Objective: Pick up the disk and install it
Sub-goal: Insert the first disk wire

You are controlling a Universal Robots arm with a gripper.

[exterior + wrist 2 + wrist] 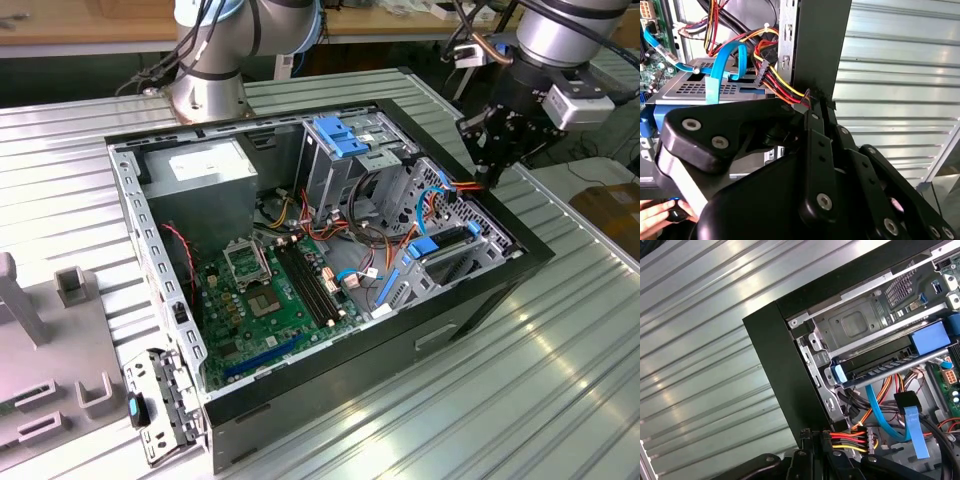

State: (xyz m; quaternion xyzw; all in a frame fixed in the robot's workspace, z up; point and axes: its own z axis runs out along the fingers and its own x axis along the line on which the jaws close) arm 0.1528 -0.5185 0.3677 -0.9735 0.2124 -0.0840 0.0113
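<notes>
Setting: ribbed metal table [560, 380] carrying an open black computer case [350, 372], which lies on its side across the middle of the exterior view.
Inside the case: green motherboard [270, 290] at lower centre and grey power-supply box [205, 180] at upper left.
Disk: the disk [448, 240] stands on edge in the drive cage at centre right of the exterior view, with blue rail ends showing. In the first wrist view the disk [880, 366] reads as a dark slab sitting in its slot.
Claw: gripper [485, 178] at upper right of the exterior view, over the case's rim, near the disk but apart from it. In the second wrist view the gripper [811, 100] looks clenched, not holding the disk. It nips the wires.
Wires: 1 red, orange and yellow bundle [847, 437] between the claw's tips.
Step in hand: judged late. The disk looks seated, and the work is now at the cabling.
Next move calls for: slow, fine motion between case wall and wires, without snagging.
</notes>
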